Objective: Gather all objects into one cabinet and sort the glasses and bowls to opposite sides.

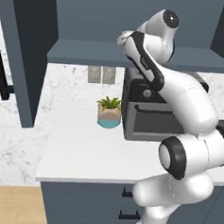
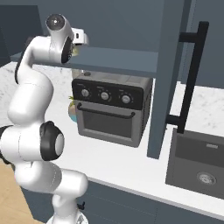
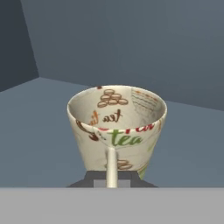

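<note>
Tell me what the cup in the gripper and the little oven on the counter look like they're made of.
The cup looks like glazed ceramic or printed paper: smooth beige wall with "tea" lettering and bean motifs, thin rim. The oven looks like brushed grey metal with a black front panel, round knobs and a dark bar handle. Both are rendered, so this is only their look.

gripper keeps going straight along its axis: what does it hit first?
The gripper is shut on the beige cup's handle, so the cup leads. Beyond it, the first thing in line looks like the cabinet's back wall, across bare shelf floor. Depth to the wall is hard to judge.
</note>
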